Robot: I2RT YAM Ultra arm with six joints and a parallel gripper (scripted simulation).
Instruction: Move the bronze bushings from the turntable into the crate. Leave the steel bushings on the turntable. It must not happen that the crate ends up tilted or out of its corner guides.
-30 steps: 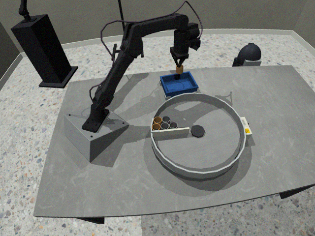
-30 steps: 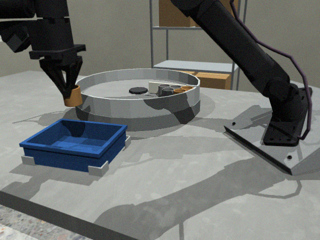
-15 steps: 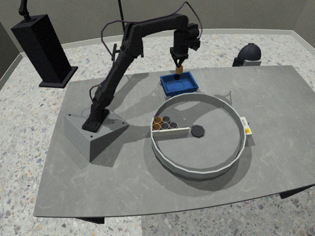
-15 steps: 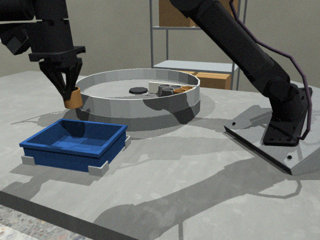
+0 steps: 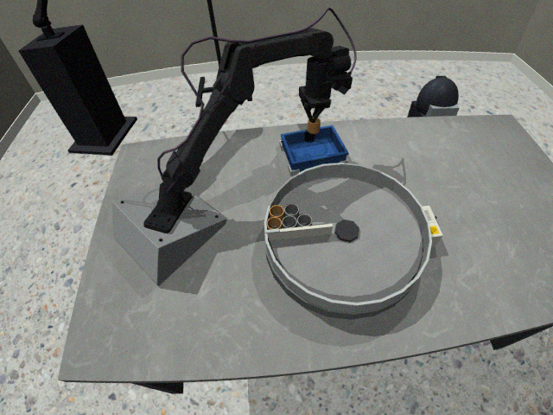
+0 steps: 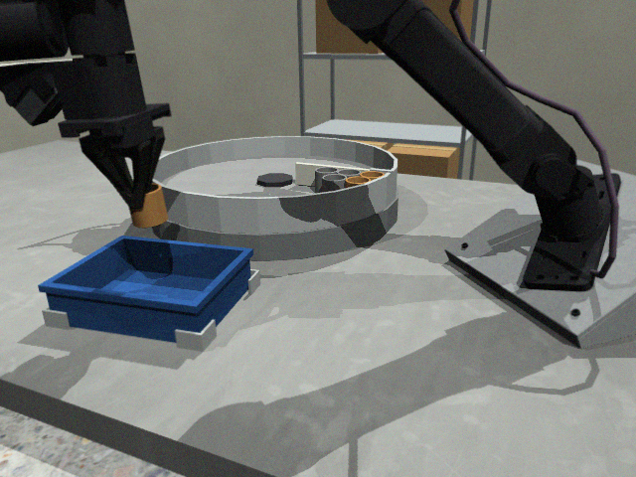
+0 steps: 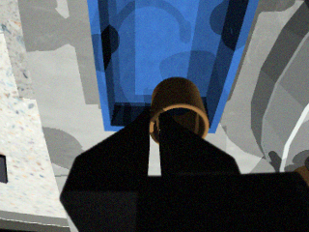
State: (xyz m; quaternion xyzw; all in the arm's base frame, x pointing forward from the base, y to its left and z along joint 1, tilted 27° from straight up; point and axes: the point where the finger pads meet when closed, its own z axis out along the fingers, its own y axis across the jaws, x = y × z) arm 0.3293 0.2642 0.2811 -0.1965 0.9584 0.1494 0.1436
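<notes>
the far finger of the gripper (image 5: 313, 119) (image 6: 134, 205) (image 7: 154, 121) is partly lost from sight inside the bronze bushing (image 5: 314, 126) (image 6: 150, 211) (image 7: 177, 92), and in the wrist view the near end of the blue crate (image 5: 314, 151) (image 6: 123, 296) (image 7: 159, 43) is partly covered too. the fingers are drawn nearly together, the bushing's wall pinched between them! below the fingertips the crate is seated level among its corner guides (image 6: 196, 336). off to the fingers' side, on the turntable (image 5: 348, 268) (image 6: 246, 216), two bronze bushings (image 5: 274, 222) (image 6: 358, 180) are bunched beside three steel bushings (image 5: 304, 220) (image 6: 334, 180), their lower parts hidden in the exterior view by the rim.

Exterior view: the gripper (image 5: 313, 118) (image 6: 134, 204) (image 7: 154, 116) and its bronze bushing (image 5: 314, 126) (image 6: 150, 209) (image 7: 176, 92) have descended slightly at the left of the frame, nearer the crate (image 5: 314, 156) (image 6: 123, 313) (image 7: 98, 72). Top view: the same slight lowering, upper centre.
</notes>
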